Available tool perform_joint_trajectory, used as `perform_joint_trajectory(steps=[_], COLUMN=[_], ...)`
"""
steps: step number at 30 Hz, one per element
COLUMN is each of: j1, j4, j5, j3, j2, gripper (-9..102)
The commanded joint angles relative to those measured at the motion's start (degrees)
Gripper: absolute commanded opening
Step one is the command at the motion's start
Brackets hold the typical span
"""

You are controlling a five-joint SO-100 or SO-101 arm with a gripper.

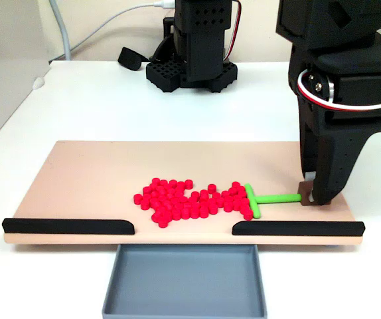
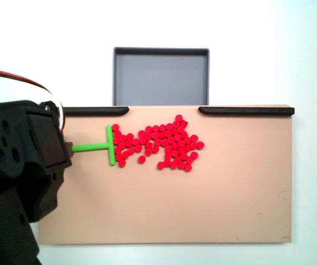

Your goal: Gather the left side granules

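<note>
The gripper (image 1: 308,197) is pinching shut on the far end of the green T-shaped pusher (image 1: 262,199), whose crossbar is already pressing against the granules (image 1: 187,200) lying toward nine o'clock of it in a fixed view, clustered mid-board just behind the gap between the two black rails (image 1: 68,226). Because the grip is sitting at the very tip of a thin stem, the pusher is likely twisting or slipping if the pile resists, letting pellets escape past the short bar's ends. A push running too far is also risking spilling pellets at six o'clock into the grey tray (image 1: 184,309), or scattering them across the board (image 1: 84,173).
</note>
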Motion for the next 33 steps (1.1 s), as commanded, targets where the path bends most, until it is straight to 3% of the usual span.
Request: perform_joint_trajectory(steps=[1, 33], j1=[0.88, 3.52], j4=[0.18, 0.26], j5=[-0.44, -0.53], j3=[-0.44, -0.09], j2=[0.79, 0.44], gripper=[0, 0])
